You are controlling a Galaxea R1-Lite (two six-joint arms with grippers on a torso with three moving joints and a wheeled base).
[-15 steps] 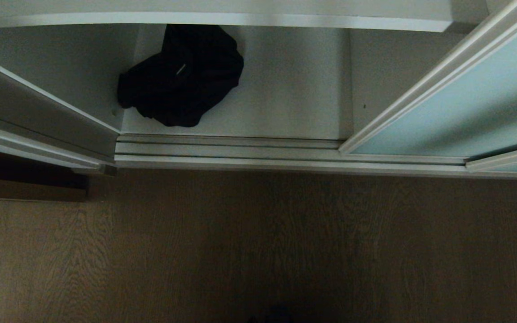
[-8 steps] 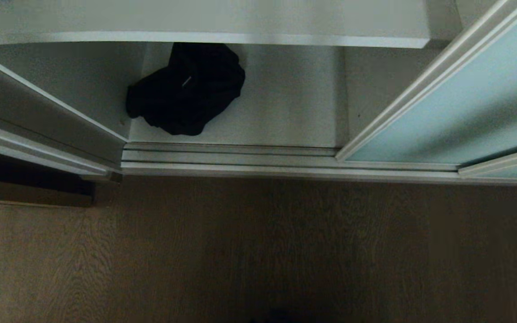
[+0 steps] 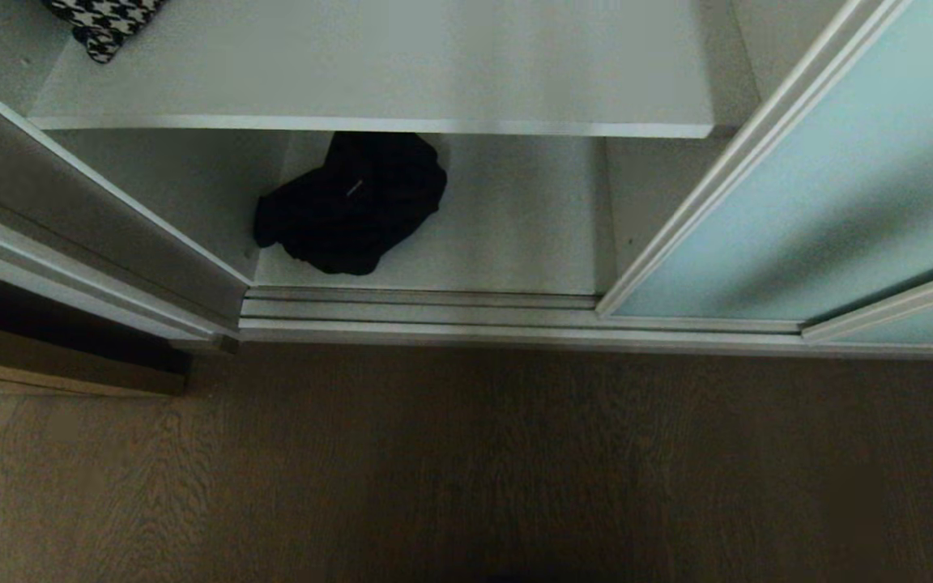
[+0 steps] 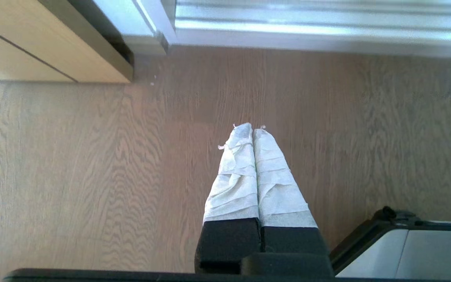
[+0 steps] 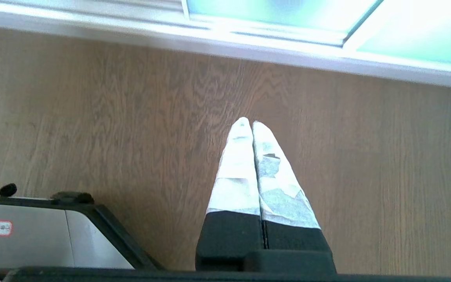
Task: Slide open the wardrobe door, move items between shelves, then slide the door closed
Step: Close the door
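Both tools, left tool [image 4: 249, 131] and right tool [image 5: 248, 123], pressed together over floor; black fabric bundle [image 3: 353, 202] deep on bottom shelf [image 3: 507, 235], likely snagging upper shelf [image 3: 402, 73] when lifted.

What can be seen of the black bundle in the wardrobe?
The black bundle is soft, crumpled dark fabric with a small pale mark on top. It lies slumped on the bottom shelf, toward its left, its back partly hidden under the upper shelf. Nothing else touches it; no hand is near.
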